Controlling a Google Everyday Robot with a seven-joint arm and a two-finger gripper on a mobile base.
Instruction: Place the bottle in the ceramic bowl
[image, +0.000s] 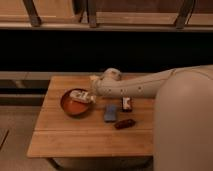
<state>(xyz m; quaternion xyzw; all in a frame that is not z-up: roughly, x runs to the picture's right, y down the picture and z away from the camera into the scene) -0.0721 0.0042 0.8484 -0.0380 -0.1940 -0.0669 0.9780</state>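
The ceramic bowl (75, 106), orange-red inside with a darker rim, sits on the left part of the wooden table (85, 142). The small cream-white bottle (79, 95) lies tilted over the bowl's upper right side, inside the rim line. My gripper (91, 97) is at the bowl's right edge, open at the bottle's right end. The pale arm (135, 87) reaches in from the right across the table.
A blue rectangular block (110, 112) lies just right of the bowl. A white-and-dark-red packet (126, 103) and a dark reddish-brown item (123, 123) lie further right. My pale body (185, 125) fills the right side. A dark shelf runs behind the table.
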